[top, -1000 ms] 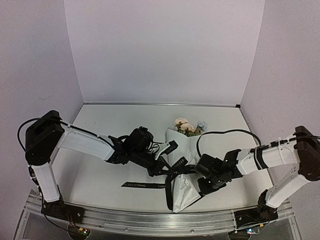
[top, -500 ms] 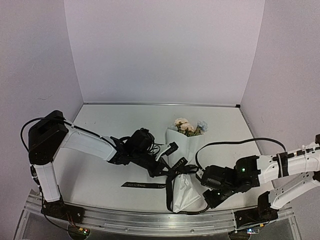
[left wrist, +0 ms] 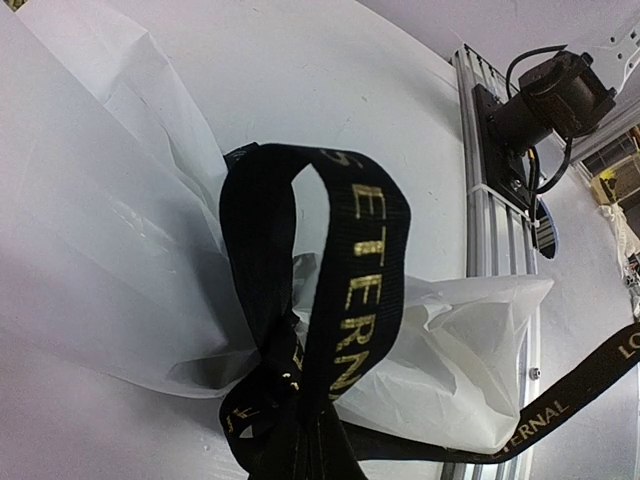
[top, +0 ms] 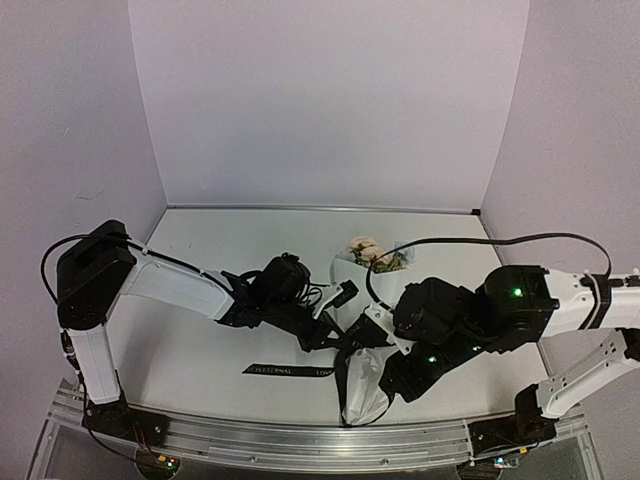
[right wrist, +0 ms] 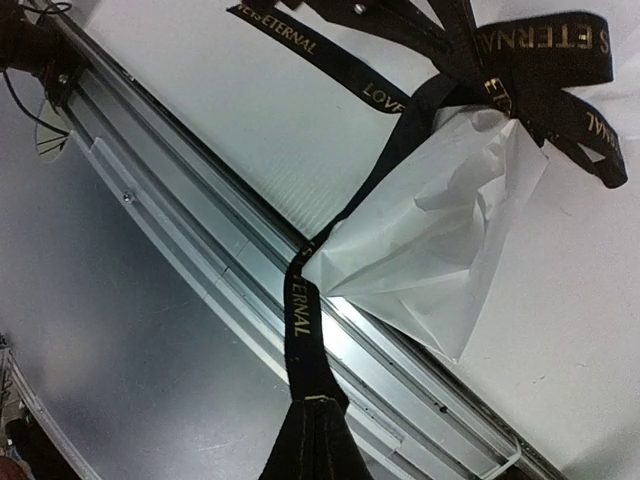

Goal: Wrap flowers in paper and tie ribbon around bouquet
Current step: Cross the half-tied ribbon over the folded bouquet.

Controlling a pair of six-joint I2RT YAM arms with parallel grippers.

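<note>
Bouquet (top: 352, 278) lies mid-tabletop (top: 200, 340), flowers (top: 372, 253) toward 12 o'clock. Ribbon (top: 285, 369) crosses its waist, one tail trailing toward 9. Left claw (top: 322, 335) at 9, right claw (top: 398, 380) at 4.

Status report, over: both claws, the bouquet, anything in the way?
Left claw shut on ribbon loop. Right claw shut on ribbon tail. Bouquet wrapped, ribbon tied around it. Tail crosses front rail.

The words "ETERNAL" and "LOVE" are printed in pale gold capitals along the black ribbon (left wrist: 350, 300), repeated on its loop and on its trailing ends.
</note>
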